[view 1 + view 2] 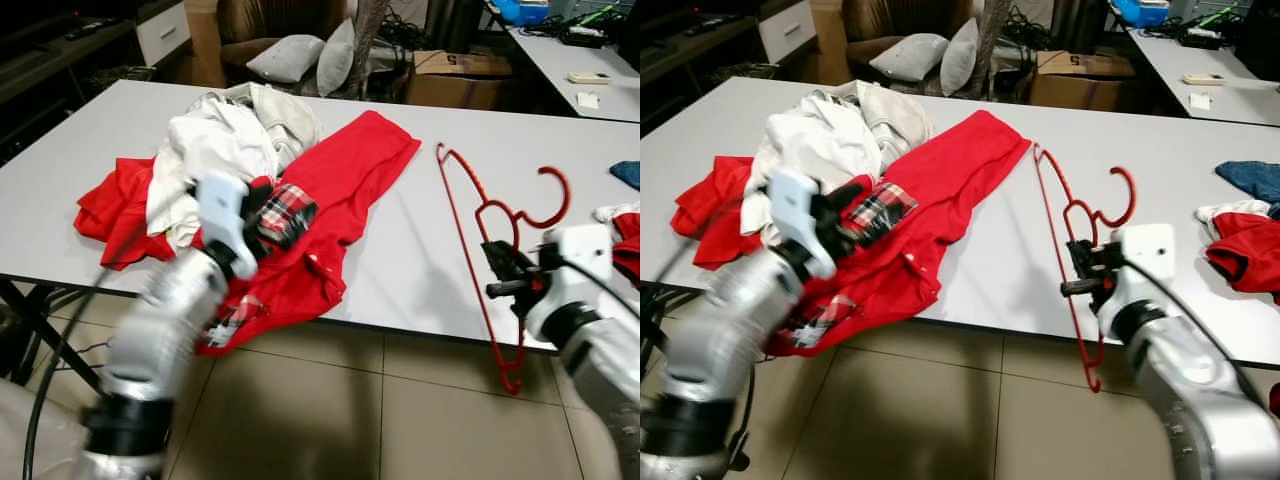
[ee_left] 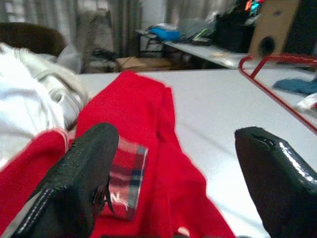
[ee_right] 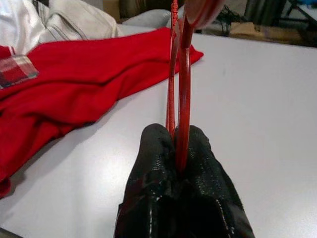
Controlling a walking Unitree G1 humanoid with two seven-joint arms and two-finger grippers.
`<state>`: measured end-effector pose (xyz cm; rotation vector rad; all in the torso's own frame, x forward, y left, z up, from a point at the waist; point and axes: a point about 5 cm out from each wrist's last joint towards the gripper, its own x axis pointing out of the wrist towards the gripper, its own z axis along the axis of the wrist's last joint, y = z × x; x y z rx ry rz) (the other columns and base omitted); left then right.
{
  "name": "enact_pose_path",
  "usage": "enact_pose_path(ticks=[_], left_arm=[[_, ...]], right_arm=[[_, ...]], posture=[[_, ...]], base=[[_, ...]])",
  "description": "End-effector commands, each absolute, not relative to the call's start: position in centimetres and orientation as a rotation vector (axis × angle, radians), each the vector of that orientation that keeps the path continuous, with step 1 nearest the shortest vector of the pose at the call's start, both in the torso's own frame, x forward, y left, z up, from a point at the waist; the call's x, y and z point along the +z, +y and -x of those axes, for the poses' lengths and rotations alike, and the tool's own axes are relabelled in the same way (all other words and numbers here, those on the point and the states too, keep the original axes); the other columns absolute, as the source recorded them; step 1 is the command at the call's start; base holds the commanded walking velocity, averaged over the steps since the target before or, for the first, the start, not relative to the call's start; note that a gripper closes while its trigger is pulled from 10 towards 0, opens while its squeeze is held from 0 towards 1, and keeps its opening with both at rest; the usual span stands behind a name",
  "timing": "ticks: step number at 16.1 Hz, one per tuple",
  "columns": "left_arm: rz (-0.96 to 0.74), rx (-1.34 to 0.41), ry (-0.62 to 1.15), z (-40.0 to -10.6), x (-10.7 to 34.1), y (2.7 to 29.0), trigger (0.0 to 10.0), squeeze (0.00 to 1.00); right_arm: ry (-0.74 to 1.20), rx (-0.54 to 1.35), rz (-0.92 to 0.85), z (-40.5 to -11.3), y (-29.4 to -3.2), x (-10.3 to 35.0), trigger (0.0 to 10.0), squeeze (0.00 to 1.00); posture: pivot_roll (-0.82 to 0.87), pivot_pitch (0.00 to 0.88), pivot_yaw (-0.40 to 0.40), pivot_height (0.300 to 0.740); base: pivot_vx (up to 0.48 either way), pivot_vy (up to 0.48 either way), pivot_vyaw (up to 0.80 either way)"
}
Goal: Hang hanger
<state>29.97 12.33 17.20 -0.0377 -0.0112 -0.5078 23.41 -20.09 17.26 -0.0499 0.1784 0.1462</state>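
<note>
Nearest the camera on the right, the right gripper (image 1: 505,272) is clenched on the red hanger (image 1: 478,245), its two black fingers (image 3: 153,163) pressed together around the hanger's thin bars at the near edge of the white table (image 1: 420,250). The hanger runs through the jaws: its hook curls on the far side of them above the tabletop, one long bar reaches away toward the far left, and its lower corner hangs past the table's near edge over the tiled floor (image 1: 400,420).

On the left, the left gripper (image 2: 173,173) is released, its fingers spread wide, hovering low over a red garment (image 1: 340,190) with a plaid patch (image 1: 285,215) just beside one finger. A heap of white clothes (image 1: 220,140) lies on the garment's far left part. The hanger sits well to the right of this gripper. More red and blue cloth lies at the table's right edge.
</note>
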Motion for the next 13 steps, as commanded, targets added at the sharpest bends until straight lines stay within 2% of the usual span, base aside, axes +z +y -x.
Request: enact_pose_path(ticks=[1, 9, 13], left_arm=[[0.015, -0.459, 0.009, -29.7, 16.0, 11.7, 10.0, 0.00], [0.014, -0.390, 0.040, -28.6, 14.2, 11.6, 10.0, 0.00], [0.022, -0.369, 0.039, -28.6, 14.3, 12.0, 10.0, 0.00]], right_arm=[[0.151, 0.097, 0.103, -23.4, -19.8, 17.1, 10.0, 0.00], [0.121, 0.092, 0.079, -23.1, -18.7, 16.1, 10.0, 0.00], [0.117, 0.016, 0.039, -23.5, -19.4, 15.5, 10.0, 0.00]], posture=[[-0.11, 0.000, -0.006, 0.740], [-0.12, 0.000, -0.008, 0.740], [-0.10, 0.000, -0.015, 0.740]], base=[[0.000, 0.000, 0.00], [0.000, -0.457, 0.00], [0.000, -0.480, 0.00]])
